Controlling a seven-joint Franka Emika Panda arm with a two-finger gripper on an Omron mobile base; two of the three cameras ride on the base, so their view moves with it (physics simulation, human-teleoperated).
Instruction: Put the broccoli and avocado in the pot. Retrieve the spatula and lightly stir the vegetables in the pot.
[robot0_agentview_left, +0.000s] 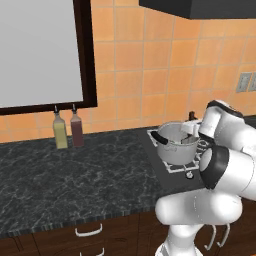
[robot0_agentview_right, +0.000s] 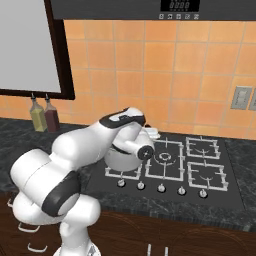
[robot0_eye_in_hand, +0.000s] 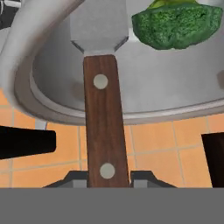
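The gripper (robot0_eye_in_hand: 108, 177) is holding the spatula (robot0_eye_in_hand: 101, 100) — its fingers are clamped on the brown handle — and the grey head is reaching inside the pot (robot0_agentview_left: 175, 145), which is sitting on the stove (robot0_agentview_right: 200, 165). The broccoli (robot0_eye_in_hand: 177, 24) is lying in the pot just beside the head. A hard sweep is likely to flick the broccoli over the rim, or push the pot off its burner. No label or writing is readable — the hood's display is too small.

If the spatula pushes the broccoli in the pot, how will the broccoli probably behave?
The broccoli looks lumpy and irregular, so it would probably tumble rather than roll smoothly. On the pot's smooth steel it likely slides easily. The spatula, with its riveted wooden handle, seems stiff enough to move it.
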